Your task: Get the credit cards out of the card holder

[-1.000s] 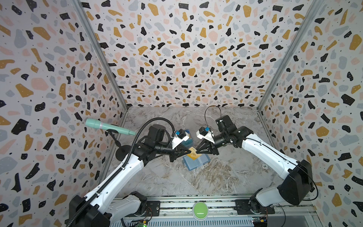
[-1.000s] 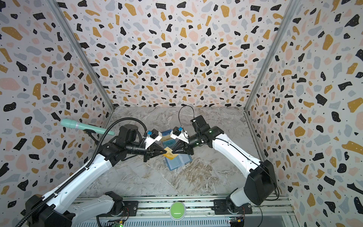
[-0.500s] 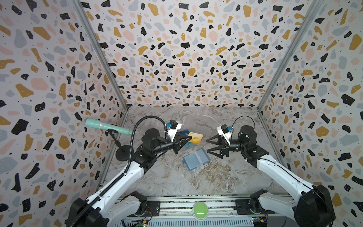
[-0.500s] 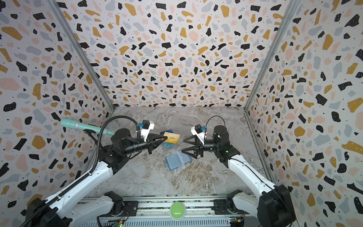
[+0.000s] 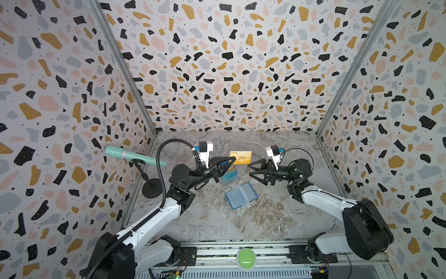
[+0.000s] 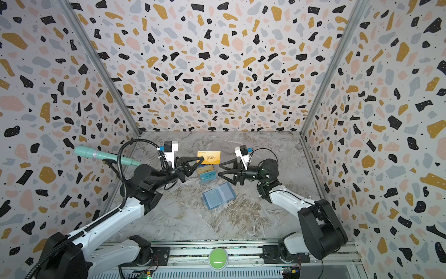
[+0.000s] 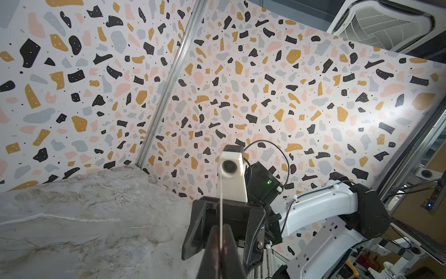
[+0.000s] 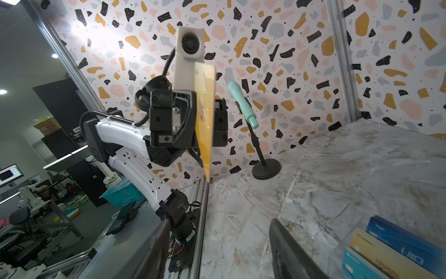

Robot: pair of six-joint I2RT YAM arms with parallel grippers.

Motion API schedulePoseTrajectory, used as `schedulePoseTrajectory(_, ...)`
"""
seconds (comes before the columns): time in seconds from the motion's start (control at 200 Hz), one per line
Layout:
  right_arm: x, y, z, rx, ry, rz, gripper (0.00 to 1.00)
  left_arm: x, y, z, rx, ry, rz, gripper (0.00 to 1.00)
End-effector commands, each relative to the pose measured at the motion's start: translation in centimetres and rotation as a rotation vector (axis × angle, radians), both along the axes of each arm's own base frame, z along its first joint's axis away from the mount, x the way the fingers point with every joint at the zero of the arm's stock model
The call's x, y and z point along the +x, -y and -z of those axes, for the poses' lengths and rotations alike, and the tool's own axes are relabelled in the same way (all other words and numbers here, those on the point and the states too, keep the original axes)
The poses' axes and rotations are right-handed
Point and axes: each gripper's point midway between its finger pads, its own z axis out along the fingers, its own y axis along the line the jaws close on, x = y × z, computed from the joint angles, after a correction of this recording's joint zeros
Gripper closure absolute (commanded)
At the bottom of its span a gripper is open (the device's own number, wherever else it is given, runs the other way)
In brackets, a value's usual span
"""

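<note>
The left hand (image 5: 229,162) pinches 1 tan-gold plastic card (image 5: 240,157) above the clear stand (image 5: 229,178); the right hand (image 5: 253,171) gapes empty. The dusty-blue folding card holder (image 5: 240,195) lies open on the marbled surface (image 5: 265,217), seemingly emptied.

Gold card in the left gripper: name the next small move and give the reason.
Probably close the right gripper on the gold card's free edge, to take it over from the left. The left gripper is shut on it in the air above the stand, which already holds other cards; the card holder lies open on the table, and the right gripper stands open and empty.
</note>
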Motion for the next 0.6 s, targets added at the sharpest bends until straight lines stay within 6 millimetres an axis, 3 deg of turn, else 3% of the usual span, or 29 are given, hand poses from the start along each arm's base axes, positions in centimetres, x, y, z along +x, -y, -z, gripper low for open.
schedulePoseTrajectory(0.0, -1.6, -0.1, -3.8, 0.076, 0.126, -0.047, 0.37, -1.0, -0.2, -1.5, -0.053, 0.058, 0.032, 1.00)
schedulePoseTrajectory(0.27, -1.1, -0.3, -5.0, 0.131, 0.132, -0.044, 0.52, -1.8, -0.3, -1.6, -0.078, 0.062, 0.064, 1.00)
schedulePoseTrajectory(0.591, -0.9, -0.5, -5.8, 0.176, 0.113, -0.076, 0.73, -2.1, -0.6, -0.4, -0.081, 0.042, 0.056, 1.00)
